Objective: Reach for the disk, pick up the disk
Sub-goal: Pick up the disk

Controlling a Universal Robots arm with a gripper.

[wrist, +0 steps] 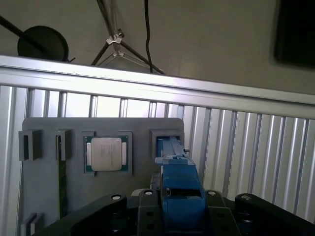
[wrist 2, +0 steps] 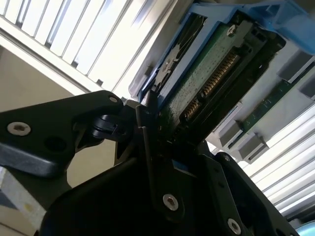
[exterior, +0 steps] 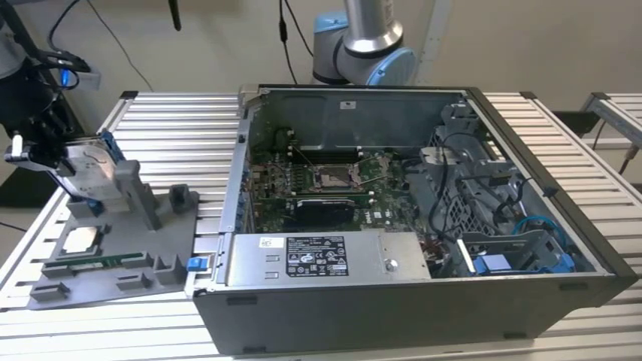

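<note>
Now: disk (exterior: 86, 167) clamped; slatted table (exterior: 180, 120), beige wall (exterior: 210, 45).

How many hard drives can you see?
1. The hard drive stands on edge in the grey holder at the exterior view's left, with the gripper at it. More may be hidden inside the computer case.

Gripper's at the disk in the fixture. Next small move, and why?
Probably a short, slow lift straight out of the grey fixture, once grip is confirmed: the gripper sits around the disk, which stands on edge in it.
</note>
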